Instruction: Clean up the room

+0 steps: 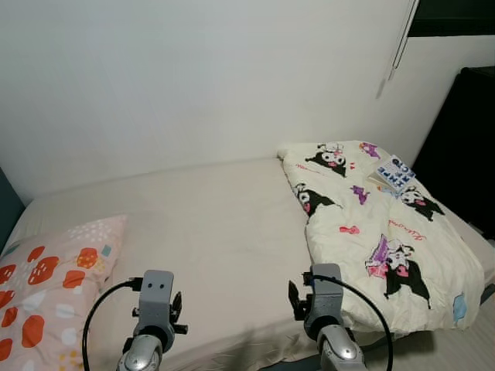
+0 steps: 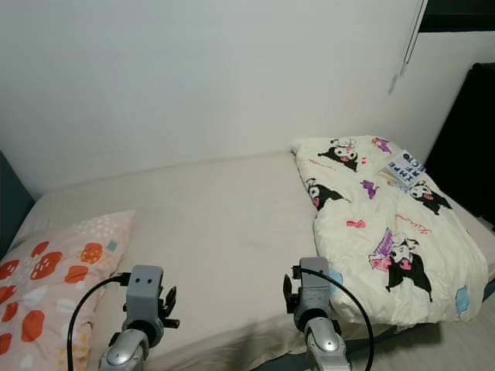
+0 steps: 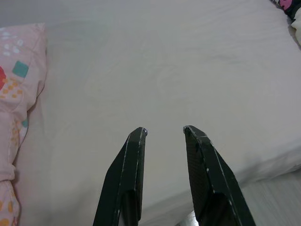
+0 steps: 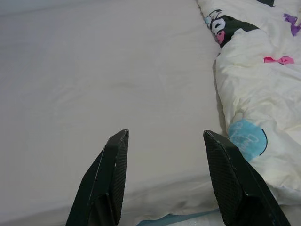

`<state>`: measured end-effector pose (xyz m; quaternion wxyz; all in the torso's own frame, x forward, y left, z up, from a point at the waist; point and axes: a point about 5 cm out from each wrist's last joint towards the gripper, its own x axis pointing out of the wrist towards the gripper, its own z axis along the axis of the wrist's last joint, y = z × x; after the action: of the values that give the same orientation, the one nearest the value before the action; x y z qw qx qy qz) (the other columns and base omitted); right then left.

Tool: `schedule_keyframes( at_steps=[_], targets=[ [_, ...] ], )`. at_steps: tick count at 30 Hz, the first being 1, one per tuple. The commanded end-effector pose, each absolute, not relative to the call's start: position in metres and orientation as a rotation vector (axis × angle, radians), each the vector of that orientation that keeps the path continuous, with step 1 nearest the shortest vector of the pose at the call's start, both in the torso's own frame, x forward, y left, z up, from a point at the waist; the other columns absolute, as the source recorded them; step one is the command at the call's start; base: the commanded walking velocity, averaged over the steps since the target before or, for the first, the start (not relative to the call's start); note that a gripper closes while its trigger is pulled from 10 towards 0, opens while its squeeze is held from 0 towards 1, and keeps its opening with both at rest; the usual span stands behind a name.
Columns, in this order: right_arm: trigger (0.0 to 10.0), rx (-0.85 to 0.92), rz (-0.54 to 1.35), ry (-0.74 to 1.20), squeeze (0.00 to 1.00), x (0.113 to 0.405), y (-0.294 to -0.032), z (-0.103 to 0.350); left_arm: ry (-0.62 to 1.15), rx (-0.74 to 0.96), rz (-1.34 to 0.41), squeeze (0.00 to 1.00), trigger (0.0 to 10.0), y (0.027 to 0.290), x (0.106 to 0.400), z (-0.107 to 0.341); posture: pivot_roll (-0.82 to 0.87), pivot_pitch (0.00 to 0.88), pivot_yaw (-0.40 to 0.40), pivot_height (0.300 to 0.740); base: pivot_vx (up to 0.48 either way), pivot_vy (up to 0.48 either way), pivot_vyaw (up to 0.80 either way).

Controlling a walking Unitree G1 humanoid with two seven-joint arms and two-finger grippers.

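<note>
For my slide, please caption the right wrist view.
Open right gripper above the bed sheet, beside the folded cartoon blanket.

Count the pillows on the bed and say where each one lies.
1. The pink pillow with red flowers lies at the bed's left end, near the left tool. The folded quilt at the right end may hide another.

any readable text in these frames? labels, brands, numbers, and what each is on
Book on the folded blanket: big blue block letters on the cover, too blurred to read.
Blanket print: small pink script beside the cartoon figures, too small to read.
Blanket, light blue round patch: faint lettering, unreadable.
Pillow: pattern only, no text.
Nothing legible anywhere.
</note>
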<state>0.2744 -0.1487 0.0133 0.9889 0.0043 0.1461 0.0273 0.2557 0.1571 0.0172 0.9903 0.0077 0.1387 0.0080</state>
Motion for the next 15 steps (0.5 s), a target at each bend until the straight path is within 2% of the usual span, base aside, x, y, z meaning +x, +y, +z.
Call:
schedule_keyframes(
  at_steps=[1,15],
  targets=[
    [10.0,0.008,0.055,0.295,0.0,0.2752,-0.1476,0.0143,0.277,0.021,0.021,0.0,10.0,0.1586,0.2552,0.0177,-0.01,0.002,-0.022,0.74,0.0,0.0,0.0],
    [10.0,0.006,0.043,0.288,0.0,0.2804,-0.1485,0.0175,0.276,0.017,0.034,0.0,10.0,0.1596,0.2586,0.0191,-0.01,0.023,-0.02,0.74,0.0,0.0,0.0]
  ],
)
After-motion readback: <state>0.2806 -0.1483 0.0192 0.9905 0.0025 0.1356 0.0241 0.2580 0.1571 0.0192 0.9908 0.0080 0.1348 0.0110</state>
